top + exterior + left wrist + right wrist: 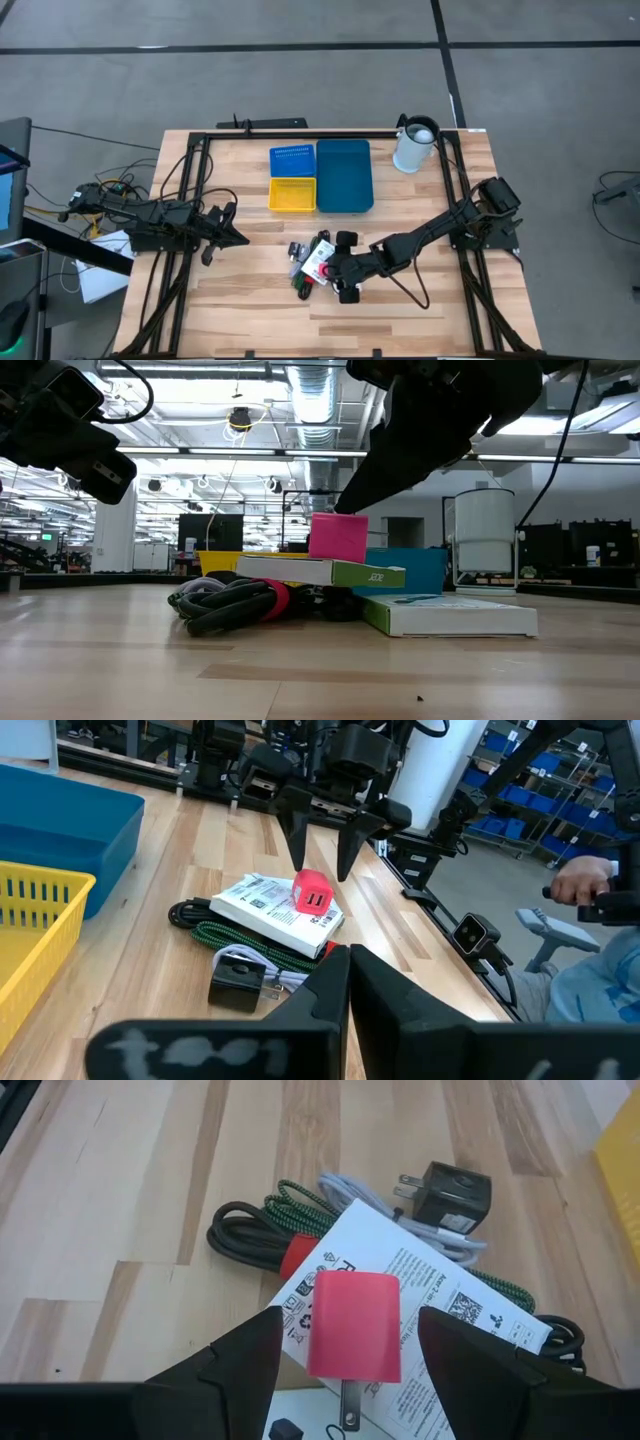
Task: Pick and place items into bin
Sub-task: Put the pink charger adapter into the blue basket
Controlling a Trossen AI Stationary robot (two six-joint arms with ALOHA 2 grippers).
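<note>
A small pile of items (pixel 315 262) lies mid-table. A red-pink plug block (pixel 353 1325) rests flat on a white printed box (pixel 420 1290). The box lies over coiled green and black cables (pixel 250 1230). Beside them sit a black adapter (pixel 455 1192) and a white cord. My right gripper (pixel 348 1320) hangs open just above the pile, one finger on either side of the red-pink block (pixel 312 892), touching nothing. My left gripper (pixel 345 960) waits shut at the table's left (pixel 225 228), pointing toward the pile.
A deep blue bin (pixel 345 175), a yellow basket (pixel 292 194) and a small blue basket (pixel 292 160) stand on the far side of the pile. A white jug (pixel 415 145) stands at the far right. A second white box (pixel 450 615) lies near the pile. Bare wood runs along the near edge.
</note>
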